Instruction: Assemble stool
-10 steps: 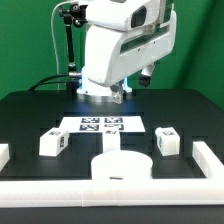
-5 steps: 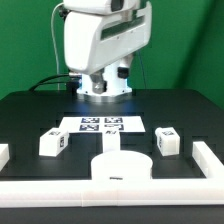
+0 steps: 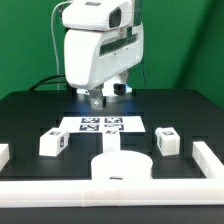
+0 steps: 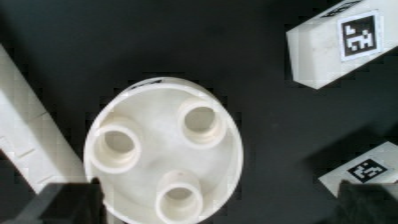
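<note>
The white robot arm is up at the back of the black table. Its claw hangs down above the table, in front of the marker board. The claw is wide open and has nothing in it. The round white seat of the stool lies flat on the table near the front, just behind the long front rail. None of the legs is on the seat yet. In the exterior view one leg sits on the table toward the exterior view's left, and another leg sits toward the exterior view's right. The third leg stands just behind the seat, between it and the marker board. Each is a small white block with a black-and-white square tag on it. A side rail lies at the exterior view's right edge. The wrist view looks straight down on the seat and shows three round holes in it. A leg with its tag facing up and a further leg lie near the seat but do not touch it. A white rail runs just beside the seat, and I cannot tell if they touch.
</note>
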